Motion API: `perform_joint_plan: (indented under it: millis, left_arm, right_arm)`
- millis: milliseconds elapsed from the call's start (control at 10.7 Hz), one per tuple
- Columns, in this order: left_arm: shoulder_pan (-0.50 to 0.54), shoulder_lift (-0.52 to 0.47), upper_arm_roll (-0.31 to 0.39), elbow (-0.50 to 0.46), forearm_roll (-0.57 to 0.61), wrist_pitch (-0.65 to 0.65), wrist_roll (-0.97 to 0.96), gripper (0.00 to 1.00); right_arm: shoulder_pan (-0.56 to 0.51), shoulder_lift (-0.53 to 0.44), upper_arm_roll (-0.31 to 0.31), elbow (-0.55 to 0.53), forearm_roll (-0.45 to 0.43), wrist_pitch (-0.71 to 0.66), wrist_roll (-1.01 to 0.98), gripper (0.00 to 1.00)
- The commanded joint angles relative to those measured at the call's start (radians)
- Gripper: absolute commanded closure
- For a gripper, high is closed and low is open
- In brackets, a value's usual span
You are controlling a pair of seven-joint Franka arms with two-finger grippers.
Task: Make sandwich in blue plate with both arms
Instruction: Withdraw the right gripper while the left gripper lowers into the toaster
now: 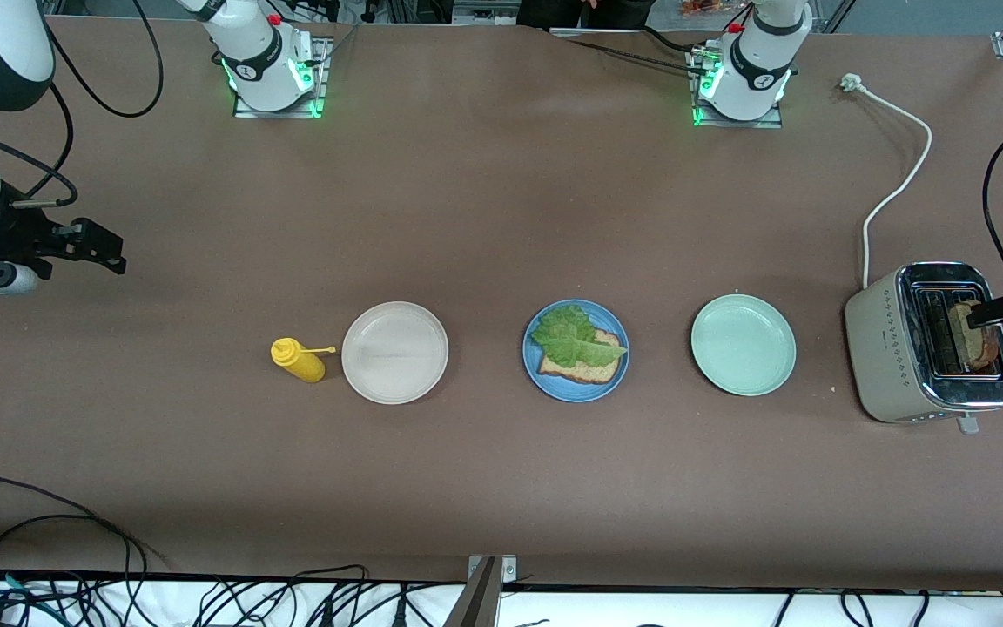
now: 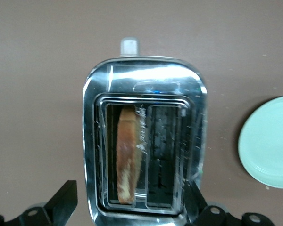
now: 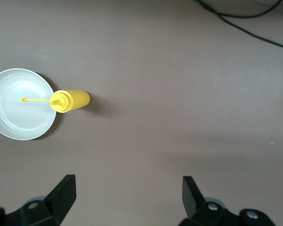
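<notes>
The blue plate [image 1: 584,392] lies mid-table and holds one brown bread slice [image 1: 589,373] with a ruffled green lettuce leaf [image 1: 573,340] on top. A second bread slice [image 1: 982,347] stands upright in one slot of the silver toaster [image 1: 889,348] at the left arm's end of the table. My left gripper [image 1: 985,315] hovers over that toaster, open. In the left wrist view the left gripper [image 2: 129,202] straddles the toaster [image 2: 146,73], with the slice [image 2: 127,155] below it, untouched. My right gripper [image 1: 110,248] hangs open over bare table at the right arm's end; the right gripper [image 3: 129,195] holds nothing.
A pale green plate [image 1: 743,344] lies between the blue plate and the toaster. A cream-white plate [image 1: 394,352] and a yellow squeeze bottle [image 1: 298,360] stand toward the right arm's end. The toaster's white cord [image 1: 902,174] trails toward the left arm's base.
</notes>
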Motion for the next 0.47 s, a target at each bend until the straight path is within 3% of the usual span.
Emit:
perform_joint_plan:
  millis: [0,93,186,279,372]
  left_arm:
    - [0.019,0.073,-0.010,0.029,0.035,0.018,0.012,0.00]
    - [0.018,0.082,-0.012,0.023,0.035,0.018,0.009,0.00]
    - [0.024,0.082,-0.010,0.018,0.037,0.011,0.019,0.29]
    - [0.024,0.082,-0.010,0.018,0.037,0.008,0.092,0.70]
    - [0.025,0.082,-0.010,0.019,0.036,0.008,0.146,0.89]
  right_arm:
    - [-0.002,-0.015,-0.029,-0.006,-0.005,-0.024,0.011,0.00]
    - [0.000,-0.019,-0.029,-0.002,-0.004,-0.024,0.018,0.00]
    - [0.001,-0.018,-0.027,0.009,-0.004,-0.024,0.021,0.00]
    - [0.001,-0.016,-0.029,0.011,-0.002,-0.024,0.021,0.00]
    - [0.001,-0.015,-0.029,0.011,-0.004,-0.022,0.021,0.00]
